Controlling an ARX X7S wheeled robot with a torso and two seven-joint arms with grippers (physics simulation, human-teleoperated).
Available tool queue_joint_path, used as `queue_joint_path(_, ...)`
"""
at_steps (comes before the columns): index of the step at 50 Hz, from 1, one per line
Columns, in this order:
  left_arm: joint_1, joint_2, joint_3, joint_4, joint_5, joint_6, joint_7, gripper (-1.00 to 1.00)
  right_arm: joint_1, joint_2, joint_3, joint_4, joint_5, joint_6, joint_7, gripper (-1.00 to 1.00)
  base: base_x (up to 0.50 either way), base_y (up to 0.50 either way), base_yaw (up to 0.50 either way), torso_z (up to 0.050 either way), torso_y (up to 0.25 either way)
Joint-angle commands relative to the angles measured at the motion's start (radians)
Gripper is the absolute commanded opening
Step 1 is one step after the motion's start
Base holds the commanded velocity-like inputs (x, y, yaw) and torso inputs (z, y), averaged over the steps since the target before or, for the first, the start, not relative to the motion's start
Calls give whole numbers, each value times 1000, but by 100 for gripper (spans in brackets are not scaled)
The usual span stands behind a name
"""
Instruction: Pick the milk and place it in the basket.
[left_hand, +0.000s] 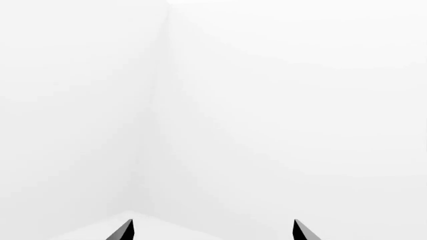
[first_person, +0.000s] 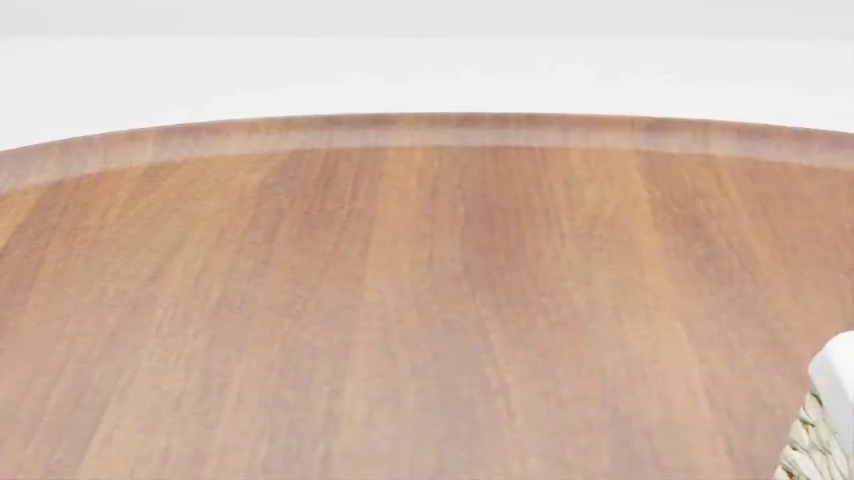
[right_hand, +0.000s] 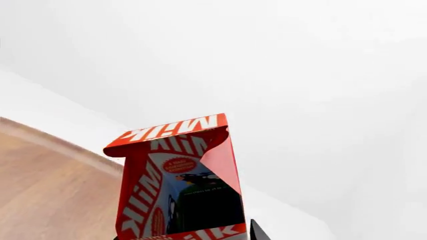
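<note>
The milk (right_hand: 175, 180) fills the lower middle of the right wrist view, a carton with a red top and white "Milk" lettering above a dark cow picture. It sits between the fingers of my right gripper (right_hand: 187, 236), which is shut on it, with one dark fingertip (right_hand: 257, 231) showing beside the carton. The carton hangs in front of the white wall and the table edge. Only a corner of the basket (first_person: 825, 420) shows, at the lower right edge of the head view. My left gripper (left_hand: 213, 230) is open and empty, facing a white wall corner. Neither gripper shows in the head view.
A round brown wooden table (first_person: 400, 300) fills the head view, its far rim curving in front of a white wall. Part of the table (right_hand: 47, 175) also shows in the right wrist view beside the carton.
</note>
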Motion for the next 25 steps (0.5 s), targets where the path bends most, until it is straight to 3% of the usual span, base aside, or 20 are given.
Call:
queue_joint_path(1,-1,18,-15,3,19,3,23,100,13,-15,12,53,-41,-46,-41,-100,0,0,0,0,0)
queue_joint_path(19,3,16,-17,3,17,6,20,100,47,-116,-178,174,-144,-35,-320,-100,0,0,0,1,1)
queue_joint_path(25,4,14,-18,2,15,6,19,100,39,-121,-211,203,-164,-29,-350,-100,0,0,0,0,2)
